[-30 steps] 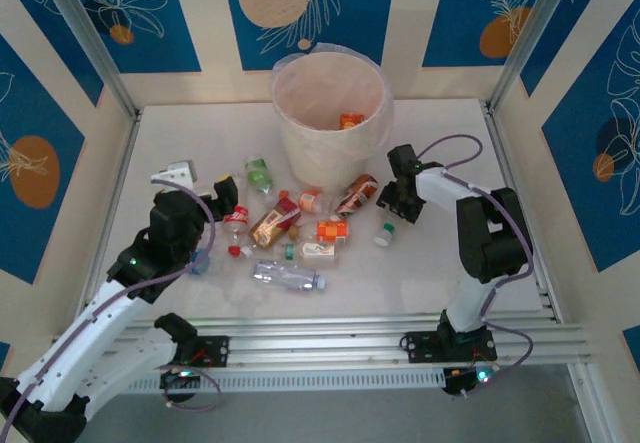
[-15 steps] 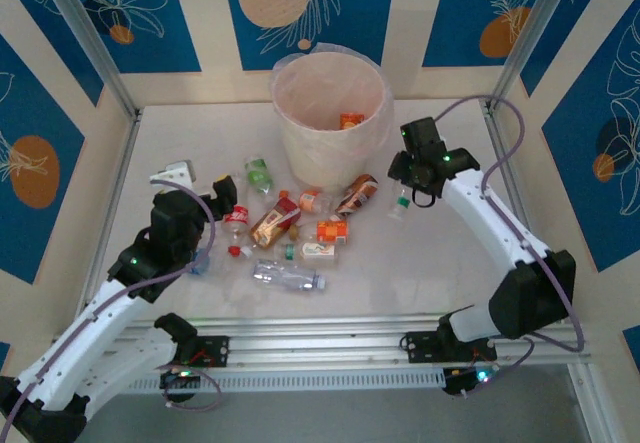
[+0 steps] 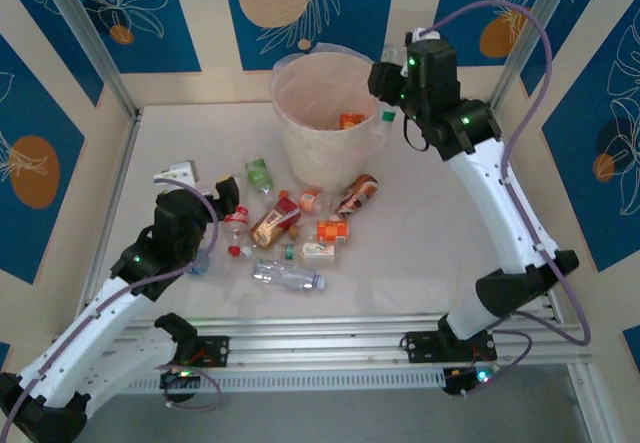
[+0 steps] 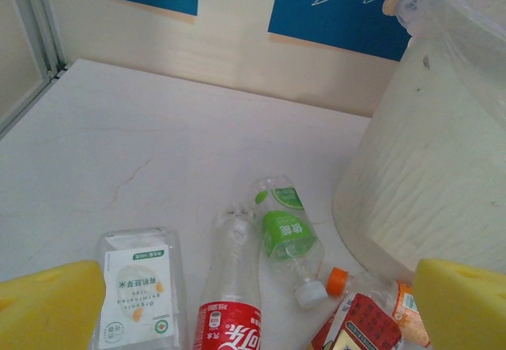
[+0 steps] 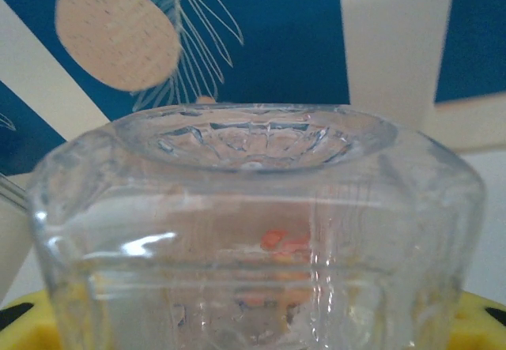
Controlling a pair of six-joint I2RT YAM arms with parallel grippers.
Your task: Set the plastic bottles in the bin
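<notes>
Bottle [image 5: 253, 231] is clamped in right claw [image 3: 391, 98] at bin [image 3: 300, 138] rim; left claw [image 4: 253, 306] is spread. If released early, bin is likely missed.

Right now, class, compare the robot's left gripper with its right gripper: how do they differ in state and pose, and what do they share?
The left gripper is wide open and empty; the right gripper is shut on a clear bottle. The left gripper sits lower, well above the table; the right gripper is held high by the rim of the bin. Both have yellow fingers.
</notes>
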